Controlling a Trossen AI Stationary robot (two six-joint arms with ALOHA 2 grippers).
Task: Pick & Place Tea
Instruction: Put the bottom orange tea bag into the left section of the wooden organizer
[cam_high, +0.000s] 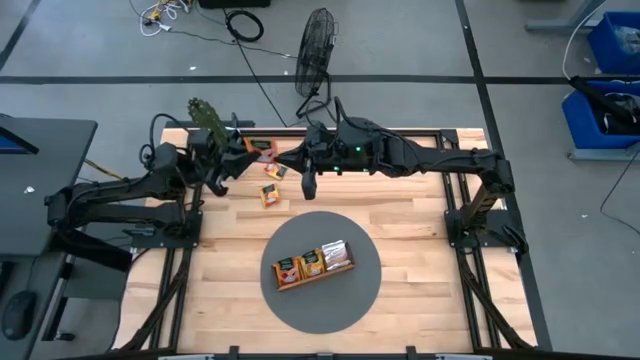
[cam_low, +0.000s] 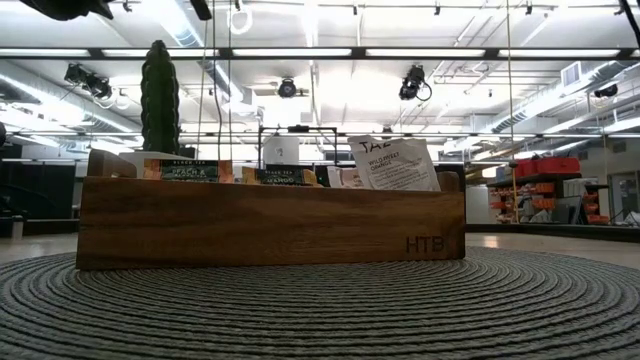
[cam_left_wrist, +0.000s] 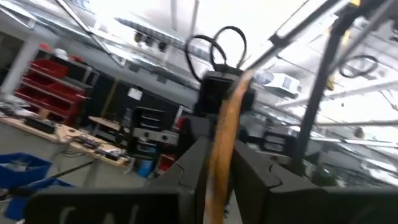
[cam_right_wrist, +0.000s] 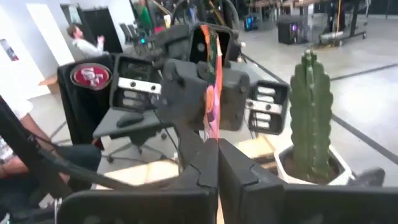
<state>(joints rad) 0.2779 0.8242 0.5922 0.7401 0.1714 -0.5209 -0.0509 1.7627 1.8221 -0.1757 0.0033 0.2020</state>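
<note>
Dark and stretched level, both arms meet over the table's far edge, where the left gripper (cam_high: 243, 150) and right gripper (cam_high: 288, 158) face each other tip to tip. Only the right is clenched on the orange tea sachet (cam_right_wrist: 213, 93), held edge-on between them. More sachets (cam_high: 271, 193) lie on the wood below, and others stand in the wooden tray (cam_high: 313, 265) on the round grey mat (cam_high: 355, 300).

Left claw (cam_high: 243, 152) slightly open and right claw (cam_high: 283, 156) clamped, meeting at table's far side.
</note>
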